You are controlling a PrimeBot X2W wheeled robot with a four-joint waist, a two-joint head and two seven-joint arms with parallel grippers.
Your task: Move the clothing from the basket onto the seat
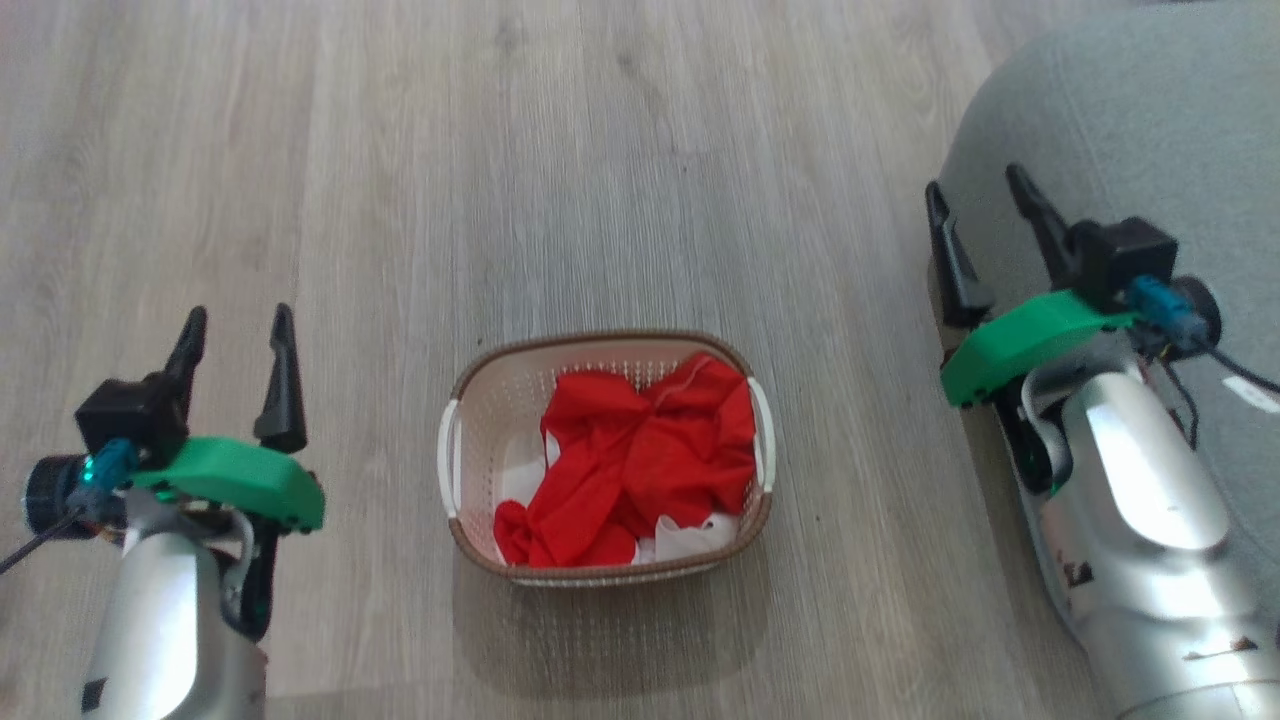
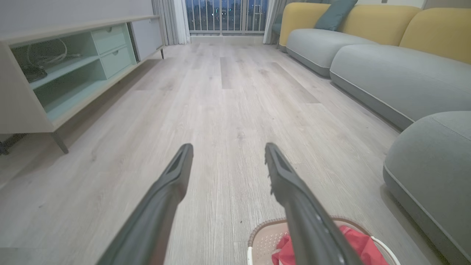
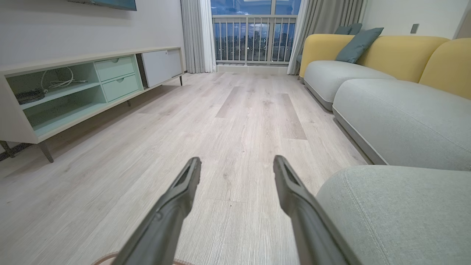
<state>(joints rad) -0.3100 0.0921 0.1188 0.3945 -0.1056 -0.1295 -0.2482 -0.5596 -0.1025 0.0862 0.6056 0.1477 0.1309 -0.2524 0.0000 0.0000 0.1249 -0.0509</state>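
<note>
Head view: floor [image 1: 860, 400] between basket [image 1: 497, 400], seat [image 1: 1130, 120]

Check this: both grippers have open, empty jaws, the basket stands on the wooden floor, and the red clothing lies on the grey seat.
One thing is wrong: the head view shows the red clothing in the basket, not on the seat. The rest holds: left gripper and right gripper have open, empty jaws, and the basket stands on the floor.

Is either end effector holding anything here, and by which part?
Nothing is held. The left end effector and right end effector are both open and empty; the clothing lies in the basket.
</note>
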